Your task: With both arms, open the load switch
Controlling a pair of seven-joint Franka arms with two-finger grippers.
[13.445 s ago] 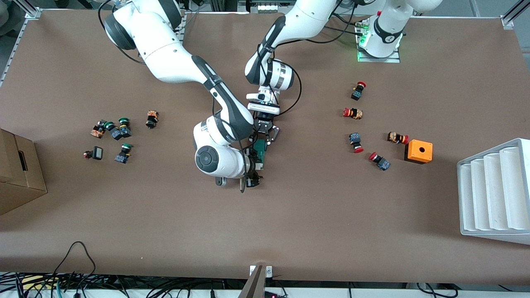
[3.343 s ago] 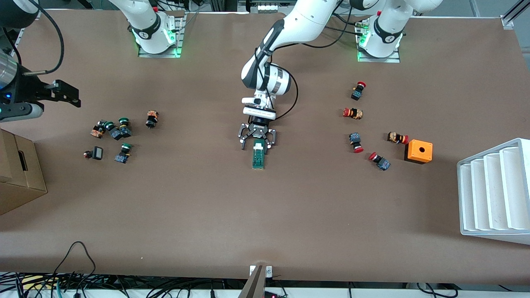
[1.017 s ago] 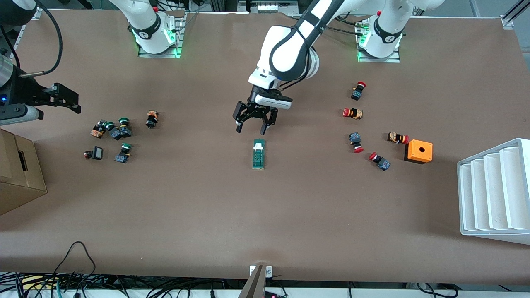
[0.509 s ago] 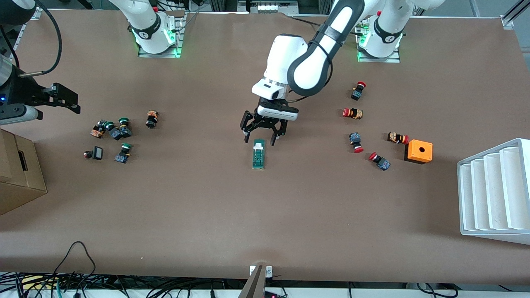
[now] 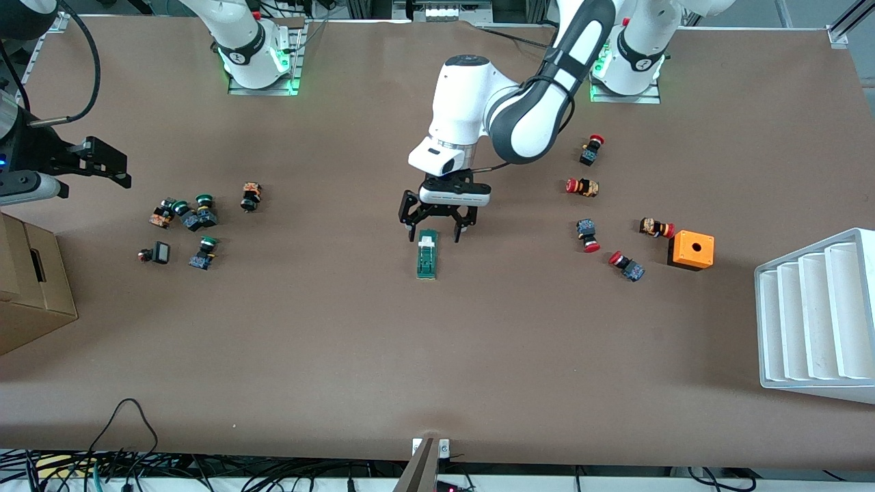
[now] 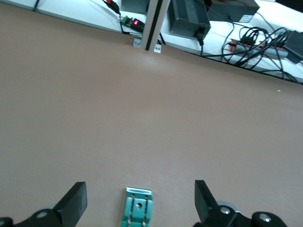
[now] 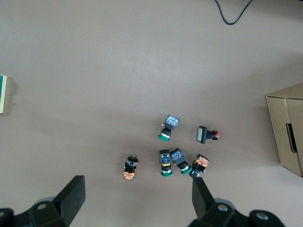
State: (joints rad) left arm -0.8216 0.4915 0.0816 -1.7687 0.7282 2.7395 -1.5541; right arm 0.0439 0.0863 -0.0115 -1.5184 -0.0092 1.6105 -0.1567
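The load switch (image 5: 427,254), a narrow dark-green block with a white end, lies flat mid-table. My left gripper (image 5: 433,236) hangs open over that white end, one finger on each side and neither touching it. In the left wrist view the load switch (image 6: 138,213) shows between the spread fingers (image 6: 75,201) of the left gripper (image 6: 140,196). My right gripper (image 5: 113,164) waits open, raised high over the right arm's end of the table. In its wrist view the right gripper (image 7: 138,194) holds nothing, and a sliver of the load switch (image 7: 2,94) shows at the edge.
Green-capped buttons (image 5: 191,219) cluster toward the right arm's end, beside a cardboard box (image 5: 27,287). Red-capped buttons (image 5: 588,205), an orange box with a hole (image 5: 690,249) and a white ribbed tray (image 5: 813,314) sit toward the left arm's end.
The left gripper has risen, and its open fingers straddle the switch's white end. The switch has not moved, but the right arm has risen and moved aside.
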